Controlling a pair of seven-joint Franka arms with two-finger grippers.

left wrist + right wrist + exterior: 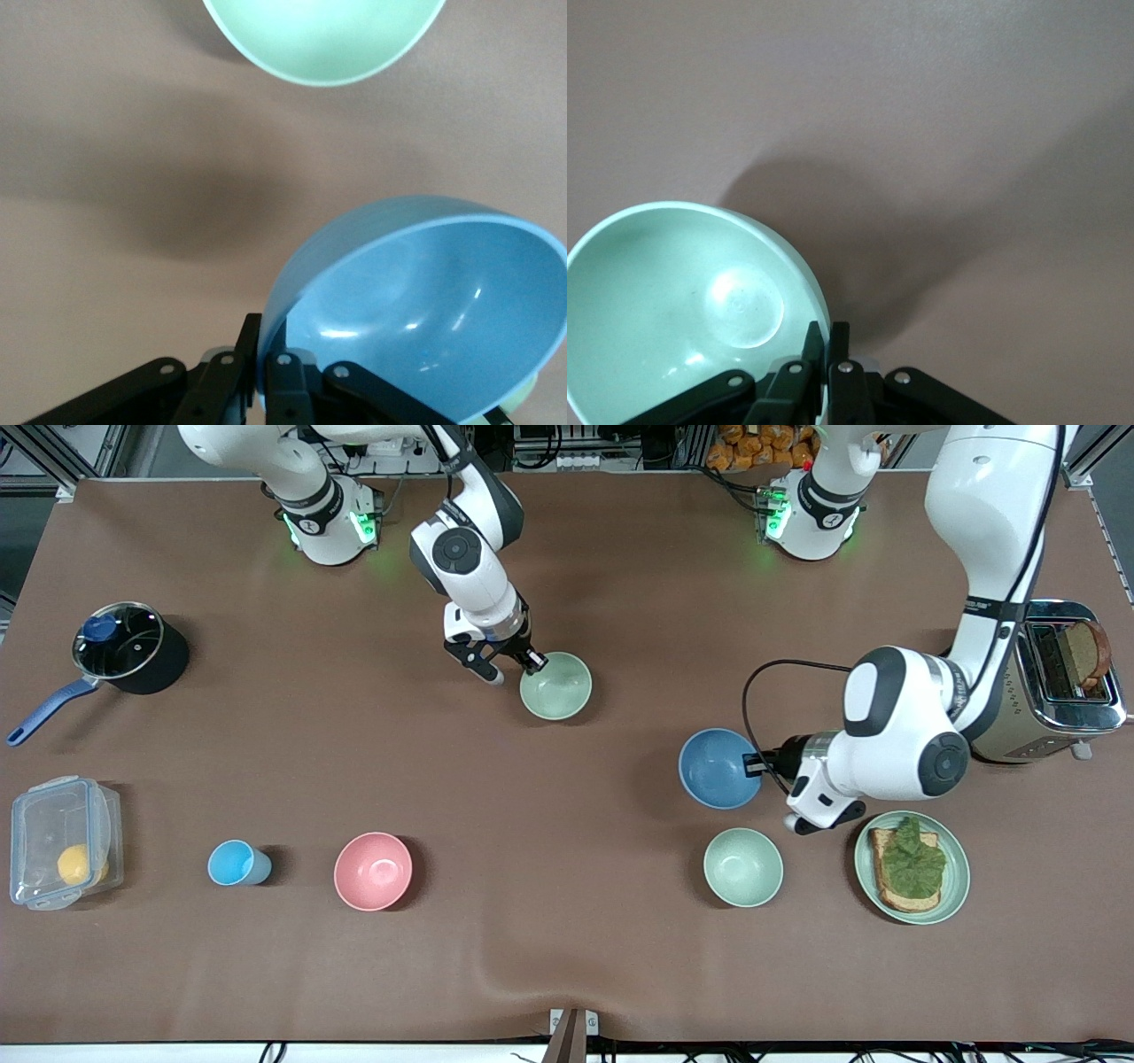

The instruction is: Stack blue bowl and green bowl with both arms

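Observation:
The blue bowl (716,768) is toward the left arm's end of the table. My left gripper (754,764) is shut on its rim, one finger inside and one outside. In the left wrist view the blue bowl (425,310) hangs tilted in my left gripper (263,376). The sage-green bowl (555,685) is near the table's middle, farther from the front camera. My right gripper (532,662) is shut on its rim. The right wrist view shows the green bowl (682,310) pinched in my right gripper (827,359).
A paler mint bowl (743,866) lies just nearer to the camera than the blue bowl and shows in the left wrist view (328,35). Beside it is a plate (952,886) with toast. A toaster (1059,691), pink bowl (373,871), light-blue cup (237,863), container (62,855) and pot (124,646) also stand around.

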